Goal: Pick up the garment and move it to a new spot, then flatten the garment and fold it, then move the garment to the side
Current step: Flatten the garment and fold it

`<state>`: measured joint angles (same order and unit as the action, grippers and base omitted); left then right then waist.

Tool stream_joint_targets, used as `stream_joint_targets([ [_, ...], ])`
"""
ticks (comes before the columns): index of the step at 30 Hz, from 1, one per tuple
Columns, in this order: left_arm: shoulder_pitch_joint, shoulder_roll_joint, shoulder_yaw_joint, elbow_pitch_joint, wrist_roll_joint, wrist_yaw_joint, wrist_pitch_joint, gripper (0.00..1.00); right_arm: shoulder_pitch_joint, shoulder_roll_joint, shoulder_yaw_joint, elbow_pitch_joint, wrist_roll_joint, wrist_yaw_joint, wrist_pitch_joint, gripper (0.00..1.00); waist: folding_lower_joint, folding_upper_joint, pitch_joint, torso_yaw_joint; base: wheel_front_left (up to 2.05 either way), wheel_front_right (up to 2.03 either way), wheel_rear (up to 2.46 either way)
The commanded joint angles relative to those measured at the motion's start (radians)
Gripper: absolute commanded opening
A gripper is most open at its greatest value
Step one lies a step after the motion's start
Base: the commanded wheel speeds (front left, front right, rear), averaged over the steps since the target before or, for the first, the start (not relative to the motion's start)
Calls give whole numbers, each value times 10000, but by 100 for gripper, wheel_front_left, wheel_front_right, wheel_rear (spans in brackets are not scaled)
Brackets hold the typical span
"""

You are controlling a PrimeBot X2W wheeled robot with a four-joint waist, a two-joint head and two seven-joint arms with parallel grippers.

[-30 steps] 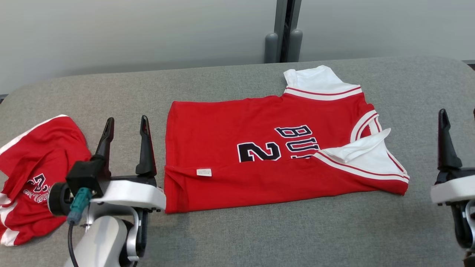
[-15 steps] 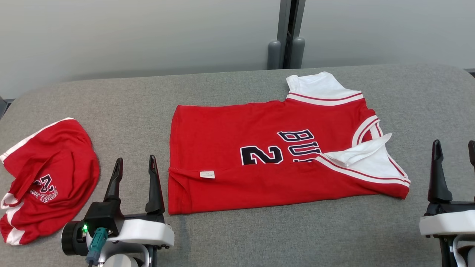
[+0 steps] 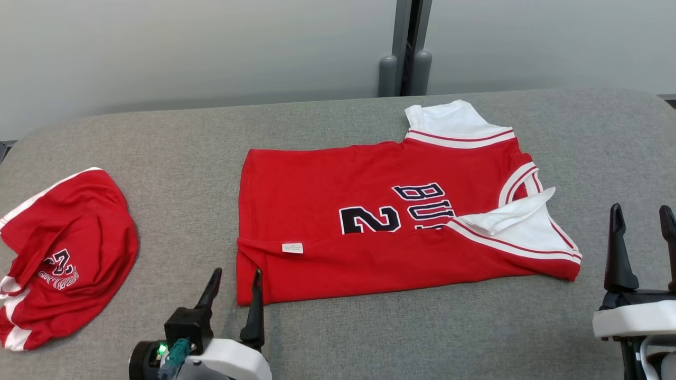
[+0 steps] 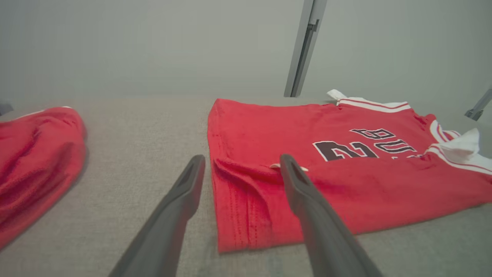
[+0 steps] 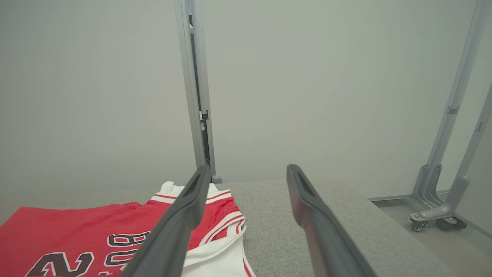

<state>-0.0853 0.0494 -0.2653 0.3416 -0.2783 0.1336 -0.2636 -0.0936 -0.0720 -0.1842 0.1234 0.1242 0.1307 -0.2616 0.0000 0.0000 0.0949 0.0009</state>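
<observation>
Two red garments lie on the grey worktop (image 3: 185, 158), a slab with rounded corners covered in coarse woven cloth. The task's garment (image 3: 369, 232), a sleeveless knit jersey in red with white-and-red striped trim, lies nearly flat across the middle. Its straight hem points to the robot's left and its white neck and armhole panels to the right. A long fold runs along its near side, with soft wrinkles at the hem corner. Black, white-edged characters, "2" and "BU", sit on the chest, and a small white label (image 3: 292, 247) rests beside the fold.

The other garment (image 3: 68, 253), a rumpled red bundle with white stripes, sits far to the left, well apart from the jersey.

The left pincer (image 3: 236, 273) has its tapered dark fingers spread and grips nothing. It is at the jersey's near hem corner, one finger over bare worktop and one over red cloth; contact cannot be told. The right pincer (image 3: 640, 209), likewise spread and empty, stands off the jersey's right end.

A grey metal post (image 3: 404, 47) rises against the pale wall behind.
</observation>
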Motion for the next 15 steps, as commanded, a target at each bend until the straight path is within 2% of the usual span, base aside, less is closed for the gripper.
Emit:
stream_joint_targets([
  [1,-98,32,-45,153,-63,-63,-14,100,-7,-53,28,46,4,1,-45,100,0,0,9,-36,0,0,0],
  [9,-768,33,-644,2266,-1037,-179,-13,100,-72,-31,152,117,56,1,-46,100,0,0,97,-287,0,0,0],
  [15,-1370,34,-952,3632,-1966,50,36,100,-126,-25,186,144,110,1,-46,100,0,0,194,-468,0,0,0],
])
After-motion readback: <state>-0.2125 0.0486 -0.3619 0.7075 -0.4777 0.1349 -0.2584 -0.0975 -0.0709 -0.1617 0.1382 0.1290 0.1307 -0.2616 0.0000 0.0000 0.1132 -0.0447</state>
